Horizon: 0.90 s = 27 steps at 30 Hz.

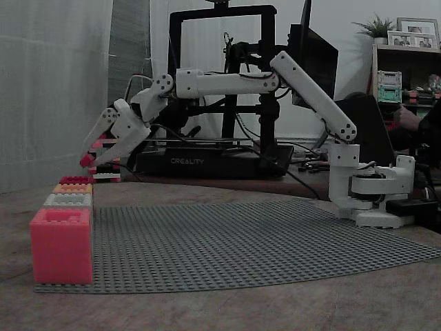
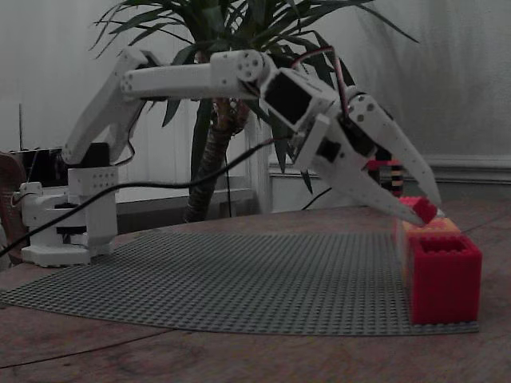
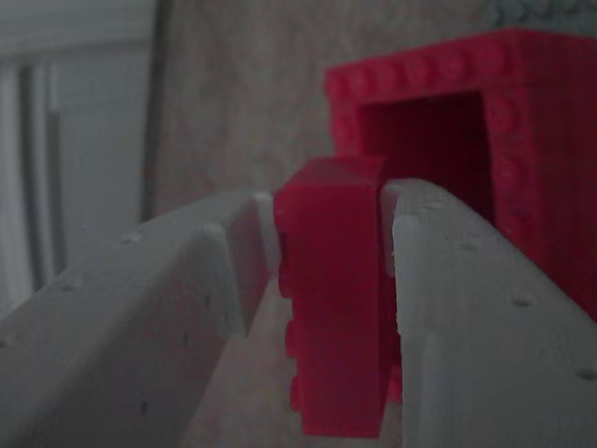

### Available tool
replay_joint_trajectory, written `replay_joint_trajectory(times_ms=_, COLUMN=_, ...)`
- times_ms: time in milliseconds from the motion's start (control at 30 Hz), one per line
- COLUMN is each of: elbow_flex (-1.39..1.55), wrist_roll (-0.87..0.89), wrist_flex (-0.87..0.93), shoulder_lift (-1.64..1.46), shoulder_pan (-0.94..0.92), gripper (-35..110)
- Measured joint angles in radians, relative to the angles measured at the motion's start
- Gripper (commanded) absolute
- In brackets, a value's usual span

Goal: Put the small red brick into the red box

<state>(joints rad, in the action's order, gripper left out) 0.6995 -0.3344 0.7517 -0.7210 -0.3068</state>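
Boxes first, four of them in a row along the left edge of the grey baseplate on the worktop in a fixed view. Closest is the big pink-red box, and only its outer wall and a shallow recess on top show, so I cannot tell what is in it. Behind it comes a white box, then an orange box, then the red box at the far end, all seen too flat to read their insides.

From the other side, the red box sits nearest with its studded rim and open top, touching the orange box behind it. In the wrist view the red box is hollow. Its inner walls show, and its floor is out of sight.

Now the claw. It hangs tilted down over the far end of the row, above the boxes and touching none of them. Its fingers are nearly together, clamped on the small red brick. Up close, the claw pinches the small red brick from both sides, just short of the box opening. So the brick is held in the air at the claw tips, not inside any box.

Farther back stand a black 3D printer and, in the other fixed view, a potted plant.
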Motion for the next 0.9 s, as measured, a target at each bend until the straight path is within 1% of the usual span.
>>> replay_joint_trajectory(times_ms=467, elbow_flex=-0.077, wrist_roll=-0.009, wrist_flex=-0.061, shoulder_lift=0.097, shoulder_pan=-0.002, gripper=1)
replay_joint_trajectory(times_ms=600, elbow_flex=-0.078, wrist_roll=-0.008, wrist_flex=-0.063, shoulder_lift=0.101, shoulder_pan=0.000, gripper=4)
replay_joint_trajectory(times_ms=767, elbow_flex=-0.078, wrist_roll=0.000, wrist_flex=-0.063, shoulder_lift=0.103, shoulder_pan=0.002, gripper=11)
replay_joint_trajectory(times_ms=900, elbow_flex=-0.078, wrist_roll=-0.006, wrist_flex=-0.063, shoulder_lift=0.103, shoulder_pan=0.002, gripper=13)
